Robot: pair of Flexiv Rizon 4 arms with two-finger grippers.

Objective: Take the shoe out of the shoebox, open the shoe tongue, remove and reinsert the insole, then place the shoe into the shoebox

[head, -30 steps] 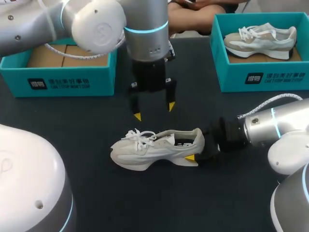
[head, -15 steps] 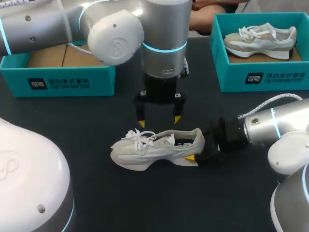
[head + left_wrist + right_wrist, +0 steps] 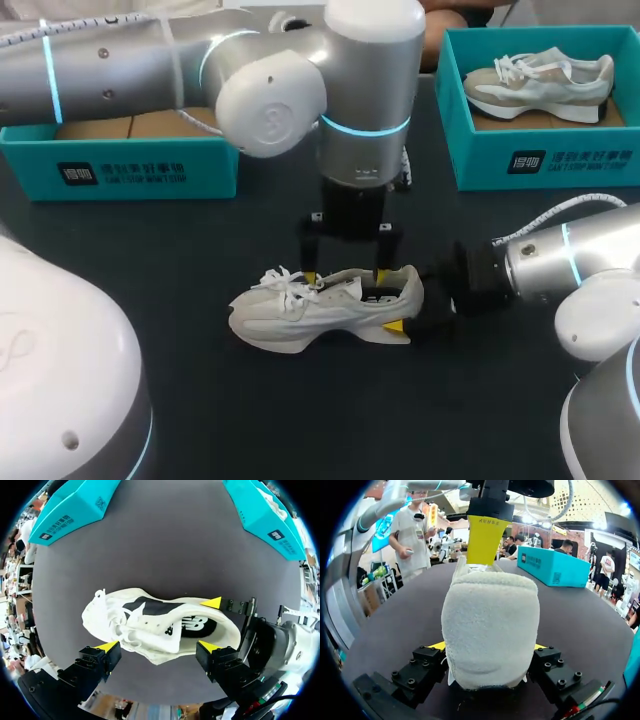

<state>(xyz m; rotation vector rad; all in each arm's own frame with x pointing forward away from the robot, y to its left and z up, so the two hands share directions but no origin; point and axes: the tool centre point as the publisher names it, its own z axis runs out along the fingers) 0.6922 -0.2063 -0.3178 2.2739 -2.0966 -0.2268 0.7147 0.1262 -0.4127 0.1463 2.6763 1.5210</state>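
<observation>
Sneaker (image 3: 320, 305), white, laced: out of its box, standing on its sole in the middle of the counter (image 3: 300, 420), toe toward the left arm's side.
Right claw (image 3: 489, 647) is clenched on the heel, one finger on each side, steadying it. Left claw (image 3: 158, 646) hangs directly above, released and spread, one yellow tip by the laces and the other by the collar opening; whether either tip touches cannot be told. Teal shoebox (image 3: 150, 170) at far left holds only cardboard. Second shoebox (image 3: 540, 160) at far right holds a second sneaker (image 3: 540, 80). Step in hand, by judgement: opening the tongue, the insole not yet out. Next move calls for the left claw to pinch the tongue's top edge and draw it up and toeward, with the heel hold firm.
</observation>
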